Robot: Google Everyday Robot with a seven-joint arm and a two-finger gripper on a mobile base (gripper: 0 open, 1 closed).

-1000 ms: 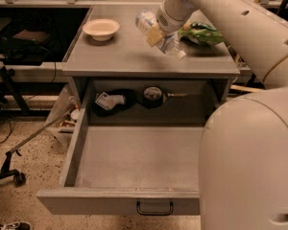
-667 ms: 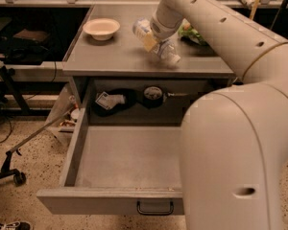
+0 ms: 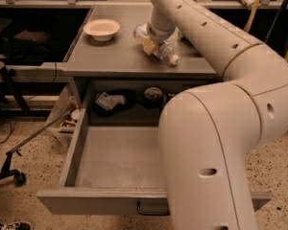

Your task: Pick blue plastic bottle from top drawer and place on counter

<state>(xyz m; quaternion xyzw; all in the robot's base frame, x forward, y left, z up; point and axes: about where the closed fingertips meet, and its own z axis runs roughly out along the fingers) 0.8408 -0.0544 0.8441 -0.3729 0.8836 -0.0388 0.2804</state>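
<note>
Releasing the blue plastic bottle (image 3: 165,51) with the pincer (image 3: 149,44) opening across its body, I let it rest on the bench (image 3: 110,56) surface near the bowl (image 3: 102,28), well clear of the open top drawer (image 3: 120,157), because release there completes placement.

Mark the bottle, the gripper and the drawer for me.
bottle (image 3: 165,51), camera view, clear body by the cap.
gripper (image 3: 150,44), camera view, tip on the bottle, above the counter (image 3: 110,56).
drawer (image 3: 115,157), camera view, bare floor.
</note>
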